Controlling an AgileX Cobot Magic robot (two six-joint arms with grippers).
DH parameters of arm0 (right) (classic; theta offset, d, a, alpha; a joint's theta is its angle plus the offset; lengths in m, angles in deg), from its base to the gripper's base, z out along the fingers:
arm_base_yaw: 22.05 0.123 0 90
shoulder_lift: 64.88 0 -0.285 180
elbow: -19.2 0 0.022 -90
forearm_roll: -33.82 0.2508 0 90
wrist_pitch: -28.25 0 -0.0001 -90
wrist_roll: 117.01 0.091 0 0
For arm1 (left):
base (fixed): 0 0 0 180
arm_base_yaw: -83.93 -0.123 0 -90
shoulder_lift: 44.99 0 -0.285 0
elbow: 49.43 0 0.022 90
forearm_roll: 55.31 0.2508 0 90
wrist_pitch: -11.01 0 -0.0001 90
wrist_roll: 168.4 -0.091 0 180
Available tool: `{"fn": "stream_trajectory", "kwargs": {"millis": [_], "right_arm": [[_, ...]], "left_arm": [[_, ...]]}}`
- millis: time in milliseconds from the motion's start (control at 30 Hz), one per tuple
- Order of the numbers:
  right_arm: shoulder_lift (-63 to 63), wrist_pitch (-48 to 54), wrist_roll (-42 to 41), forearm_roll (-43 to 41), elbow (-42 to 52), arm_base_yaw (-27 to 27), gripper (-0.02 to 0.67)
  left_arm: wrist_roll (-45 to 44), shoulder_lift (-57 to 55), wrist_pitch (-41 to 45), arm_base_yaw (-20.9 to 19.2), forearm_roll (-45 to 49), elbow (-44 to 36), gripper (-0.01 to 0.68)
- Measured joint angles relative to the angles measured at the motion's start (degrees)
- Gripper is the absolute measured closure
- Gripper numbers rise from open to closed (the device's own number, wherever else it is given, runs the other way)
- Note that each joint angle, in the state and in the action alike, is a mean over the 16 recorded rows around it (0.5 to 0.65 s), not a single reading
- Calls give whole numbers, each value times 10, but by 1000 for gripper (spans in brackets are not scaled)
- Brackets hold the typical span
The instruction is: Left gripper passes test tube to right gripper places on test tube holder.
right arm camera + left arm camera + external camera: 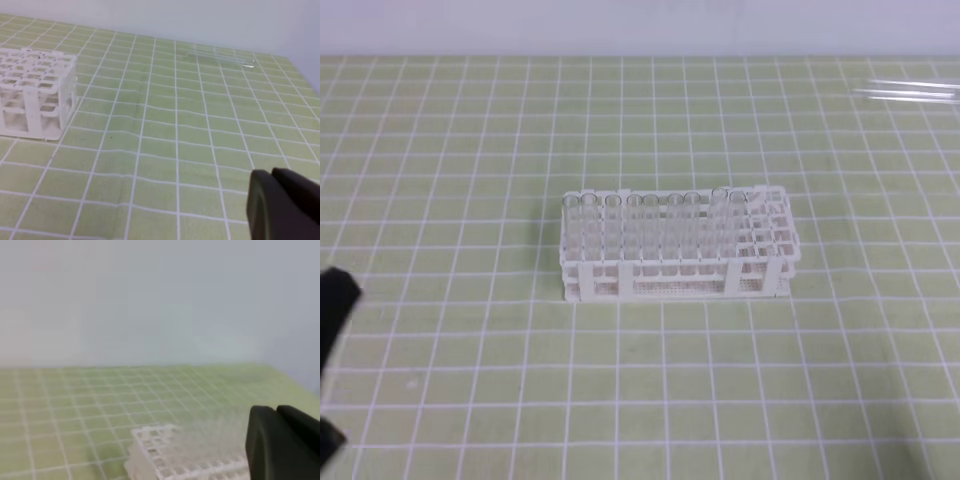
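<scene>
The test tube (220, 58) is seen lying flat on the green gridded mat, well apart from the test tube holder (675, 245), unreached, while the left gripper (280, 445) and right gripper (282, 205) are kept closed and empty.

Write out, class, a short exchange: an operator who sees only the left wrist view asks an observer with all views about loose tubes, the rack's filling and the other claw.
Operator: I see only one corner of the rack. Are any tubes lying loose?
Observer: Yes. The loose test tube lies flat on the green mat, far back on the right, well apart from the test tube holder.
Operator: Is the rack filled?
Observer: Partly. Upright tubes stand in its left part, and the holes at the right end look empty.
Operator: And the other claw?
Observer: The right claw is shut, holds nothing and is over bare mat to the right of the rack.
</scene>
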Motion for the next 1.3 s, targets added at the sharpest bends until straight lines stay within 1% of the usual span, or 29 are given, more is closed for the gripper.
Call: {"fn": "stream_trajectory", "kwargs": {"millis": [267, 500, 633, 733, 800, 867, 900, 1000, 1100, 1200, 1233, 1300], "right_arm": [[0, 0, 0, 0, 0, 0, 665], [0, 0, 0, 0, 0, 0, 665], [0, 0, 0, 1, 0, 0, 665], [0, 0, 0, 1, 0, 0, 665], [0, 0, -1, 1, 0, 0, 665], [0, 0, -1, 1, 0, 0, 665], [0, 0, -1, 1, 0, 0, 665], [0, 0, -1, 1, 0, 0, 665], [0, 0, -1, 1, 0, 0, 665], [0, 0, -1, 1, 0, 0, 665], [0, 0, -1, 1, 0, 0, 665], [0, 0, -1, 1, 0, 0, 665]], "left_arm": [[127, 0, 105, 0, 2, -10, 673], [201, 0, 145, -1, 2, -19, 673], [218, 0, 146, -1, -1, -23, 673], [173, 0, 142, 0, -31, -24, 673], [106, 0, 138, 0, -87, -24, 673], [15, 0, 136, 0, -160, -24, 673], [-50, 1, 135, 0, -209, -24, 673], [-262, 2, 139, 0, -375, -24, 673], [-528, 11, 155, -4, -581, -24, 674], [-781, 31, 171, -16, -785, -29, 674], [-853, 38, 178, -20, -847, -30, 674], [-969, 58, 190, -34, -942, -35, 674]]}}
